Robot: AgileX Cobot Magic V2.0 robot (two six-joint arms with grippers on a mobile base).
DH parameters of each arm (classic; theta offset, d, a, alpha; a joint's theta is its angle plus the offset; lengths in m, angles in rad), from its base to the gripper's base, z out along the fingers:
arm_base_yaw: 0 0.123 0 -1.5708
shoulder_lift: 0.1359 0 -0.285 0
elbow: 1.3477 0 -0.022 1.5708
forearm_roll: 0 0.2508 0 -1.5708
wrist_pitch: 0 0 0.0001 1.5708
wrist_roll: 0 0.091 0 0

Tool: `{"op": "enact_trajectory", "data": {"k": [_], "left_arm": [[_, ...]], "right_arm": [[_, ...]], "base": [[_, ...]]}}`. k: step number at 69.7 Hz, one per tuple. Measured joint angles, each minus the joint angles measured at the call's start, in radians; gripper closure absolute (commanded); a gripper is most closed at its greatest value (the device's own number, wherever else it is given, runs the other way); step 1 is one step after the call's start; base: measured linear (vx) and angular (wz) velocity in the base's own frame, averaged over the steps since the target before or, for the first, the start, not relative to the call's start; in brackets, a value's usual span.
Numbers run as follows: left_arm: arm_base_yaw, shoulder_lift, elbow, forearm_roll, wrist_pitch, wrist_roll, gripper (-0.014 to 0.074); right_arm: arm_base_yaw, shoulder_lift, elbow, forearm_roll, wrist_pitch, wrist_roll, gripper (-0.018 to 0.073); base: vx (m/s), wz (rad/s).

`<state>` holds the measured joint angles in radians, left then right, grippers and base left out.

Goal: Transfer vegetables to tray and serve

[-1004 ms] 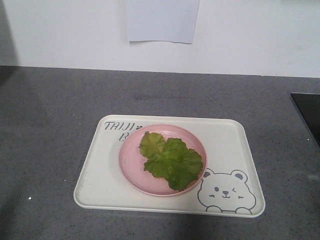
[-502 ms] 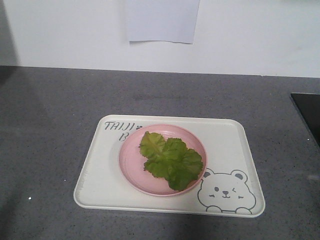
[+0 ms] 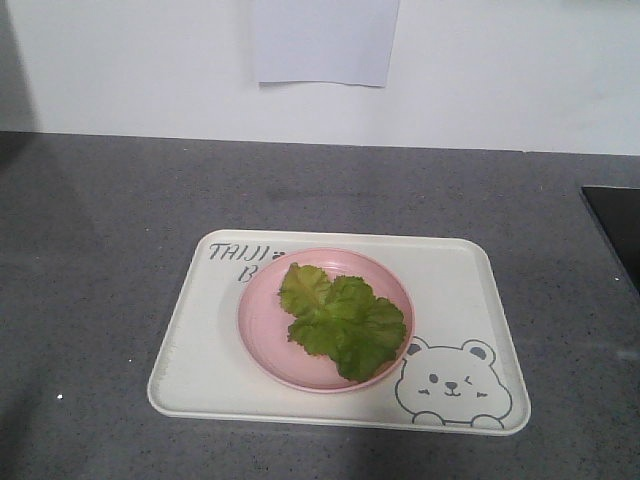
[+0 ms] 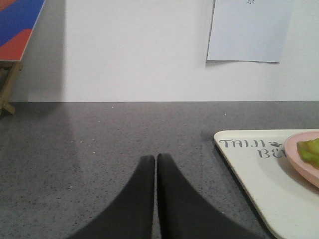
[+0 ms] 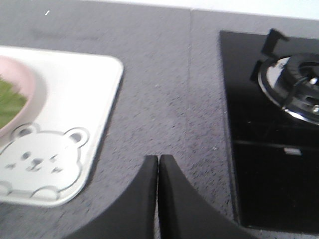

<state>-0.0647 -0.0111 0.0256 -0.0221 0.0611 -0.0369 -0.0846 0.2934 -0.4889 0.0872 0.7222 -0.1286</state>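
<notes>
While both claws sit pressed together and empty, the left gripper [image 4: 155, 158] hangs left of the tray [image 3: 190, 350], the right gripper [image 5: 158, 159] off its right edge. Lettuce [image 3: 340, 320] lies on the pink plate [image 3: 262, 340] mid-tray. Risk: lifting one side tilts the tray, sliding the plate. Only the right wrist view shows the stove burner [image 5: 294, 84] beyond the tray.

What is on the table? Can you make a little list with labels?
food: lettuce leaves, on the pink plate
plate: on the tray
tray: cream, bear drawing, on the grey counter
left gripper: shut, empty, left of the tray
right gripper: shut, empty, between tray and stove
wall: paper sheet
</notes>
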Motion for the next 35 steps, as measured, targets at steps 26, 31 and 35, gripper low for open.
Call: {"op": "enact_trajectory", "data": {"k": [26, 31, 35], "left_arm": [[0.0, 0.0, 0.0, 0.0, 0.0, 0.0, 0.0602], [0.0, 0.0, 0.0, 0.0, 0.0, 0.0, 0.0602], [0.0, 0.0, 0.0, 0.0, 0.0, 0.0, 0.0602]], "right_arm": [[0.0, -0.256, 0.42, -0.054, -0.378, 0.117, 0.0568], [0.0, -0.284, 0.462, -0.055, -0.407, 0.129, 0.0568], [0.0, -0.3, 0.492, -0.055, -0.434, 0.141, 0.0568]], "base": [[0.0, 0.0], [0.0, 0.0], [0.0, 0.0]]}}
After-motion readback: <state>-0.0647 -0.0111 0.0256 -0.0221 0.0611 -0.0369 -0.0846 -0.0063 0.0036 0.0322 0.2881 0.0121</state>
